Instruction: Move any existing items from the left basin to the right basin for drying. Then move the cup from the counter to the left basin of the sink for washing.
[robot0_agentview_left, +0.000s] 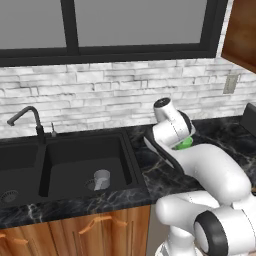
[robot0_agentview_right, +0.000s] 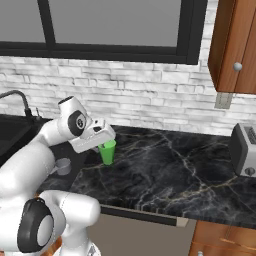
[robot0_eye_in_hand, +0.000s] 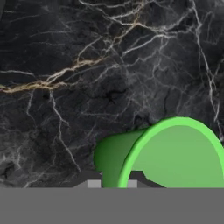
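Glossy black veined counter (robot0_agentview_right: 190, 170) carries the upright, tapered green cup (robot0_agentview_right: 107, 151) right of the matte sink (robot0_agentview_left: 65, 165), grey mug (robot0_agentview_left: 101, 179) in right basin (robot0_agentview_left: 120, 150); gripper (robot0_agentview_right: 102, 142) at the cup's rim, jaw spread unclear

Bright green cup (robot0_agentview_right: 107, 151), plain, no pattern, lighter green inside its rim in the hand view; counter (robot0_agentview_right: 170, 170) glossy black marble w/ white & gold veins; sink (robot0_agentview_left: 65, 165) matte black, both basins; mug (robot0_agentview_left: 101, 179) in right basin (robot0_agentview_left: 87, 160) pale grey; wall white-grey brick; cabinets (robot0_agentview_left: 75, 232) warm orange-brown wood; arm white w/ dark joints
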